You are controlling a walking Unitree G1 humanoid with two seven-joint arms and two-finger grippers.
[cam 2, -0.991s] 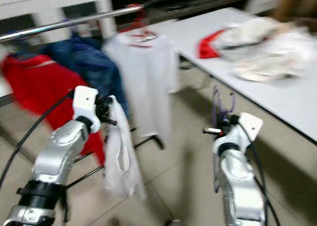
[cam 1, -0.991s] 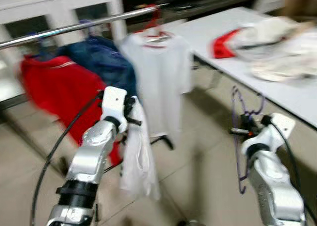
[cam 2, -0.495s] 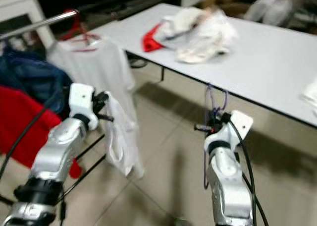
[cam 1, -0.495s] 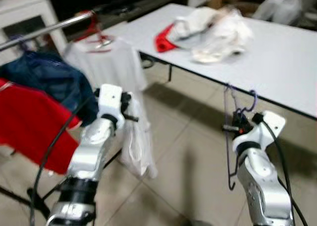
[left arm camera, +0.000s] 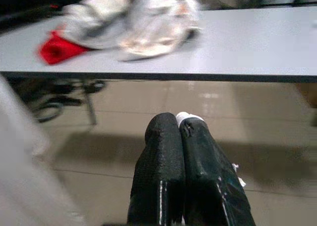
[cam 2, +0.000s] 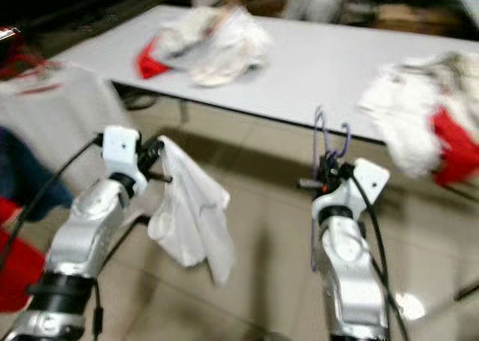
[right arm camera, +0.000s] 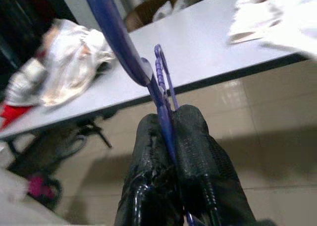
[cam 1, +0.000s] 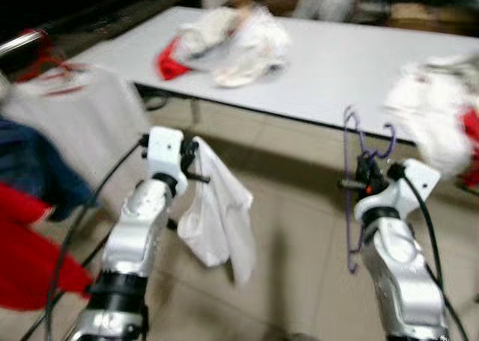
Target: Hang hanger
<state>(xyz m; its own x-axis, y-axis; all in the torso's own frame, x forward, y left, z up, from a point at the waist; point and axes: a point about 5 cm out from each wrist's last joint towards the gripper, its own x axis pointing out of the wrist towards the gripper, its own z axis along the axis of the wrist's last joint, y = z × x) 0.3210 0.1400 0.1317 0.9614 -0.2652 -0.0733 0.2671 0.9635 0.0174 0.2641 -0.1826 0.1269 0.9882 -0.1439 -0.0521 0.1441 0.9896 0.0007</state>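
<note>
While the head views are blurred, both arms read clearly in front of a long white table [cam 1: 352, 64]. The right gripper [right arm camera: 168, 129] has its two black fingers pressed together on a purple hanger [cam 1: 353, 184], which stands upright in the grip, its hook rising above the fingers and its thin frame hanging down beside the silver forearm, just in front of the table edge. The left gripper [left arm camera: 178, 129] is pinched shut on a white garment [cam 1: 217, 217]; a sliver of white cloth peeks out between the fingertips, and the rest drapes down over the tiled floor [cam 1: 292, 206]. On the table lie a heap of white and red clothes [cam 1: 224, 38] at the far end and another blurred white and red pile [cam 2: 419, 120] towards the robot's right. At the left edge hang a grey-white shirt [cam 1: 82, 124], a dark blue garment [cam 1: 30, 169] and a red one [cam 1: 26, 259].
</note>
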